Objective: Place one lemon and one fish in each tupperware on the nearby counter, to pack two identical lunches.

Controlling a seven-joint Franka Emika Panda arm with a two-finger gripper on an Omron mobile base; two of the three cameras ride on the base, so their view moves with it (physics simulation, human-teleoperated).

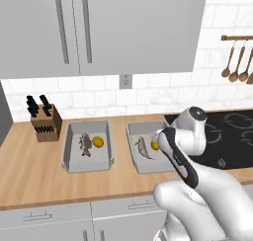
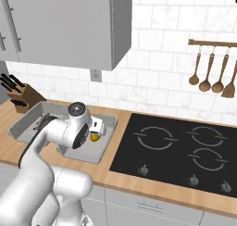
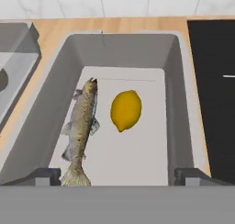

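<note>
Far left on the wooden bench (image 1: 29, 171), a knife block (image 1: 46, 122). Next, a grey tub (image 1: 71, 162) with a fish (image 1: 85, 144) and a lemon (image 1: 98, 141) lying side by side, not touching. Then a second grey tub (image 3: 182, 108) just left of the black cooktop (image 1: 232, 136), with its own fish (image 3: 81, 126) on the left and its own lemon (image 3: 125, 109) on the right, a little apart. Over this second tub, the end effector (image 3: 118, 176), fingers spread wide, let go, gripping nothing. Far right on the wall, wooden spoons (image 2: 210, 72) on a rail.
</note>
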